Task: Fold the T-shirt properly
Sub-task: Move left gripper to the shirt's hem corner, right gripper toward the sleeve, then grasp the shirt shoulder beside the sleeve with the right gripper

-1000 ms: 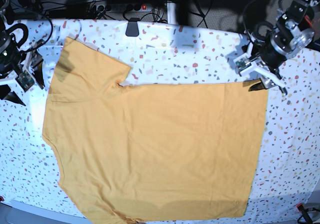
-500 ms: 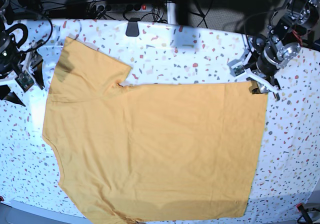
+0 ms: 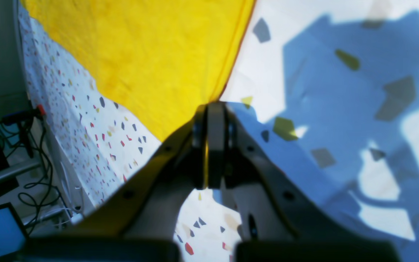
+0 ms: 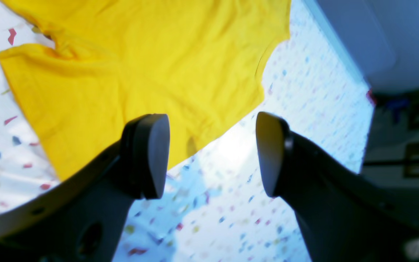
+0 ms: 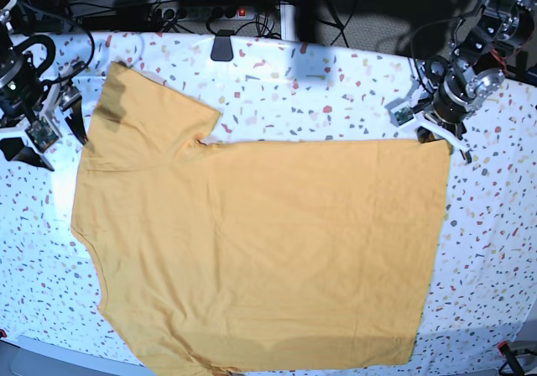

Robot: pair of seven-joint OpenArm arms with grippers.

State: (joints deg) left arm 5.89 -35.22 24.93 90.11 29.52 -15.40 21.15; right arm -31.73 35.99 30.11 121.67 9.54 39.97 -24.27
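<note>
Now we see the T-shirt [image 5: 260, 242] spread flat on the speckled table [image 5: 336, 91], its hem corner pinched in the clenched left gripper [image 3: 209, 109]. Right gripper [image 4: 211, 153] hangs with jaws apart, empty, over the sleeve edge.

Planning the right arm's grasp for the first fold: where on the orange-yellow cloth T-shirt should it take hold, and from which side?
Probably the outer hem of the sleeve on the orange-yellow cloth T-shirt, coming in from the table side. The open right gripper hangs just off that flat free edge, whereas the left gripper is already shut on the opposite hem corner.
</note>
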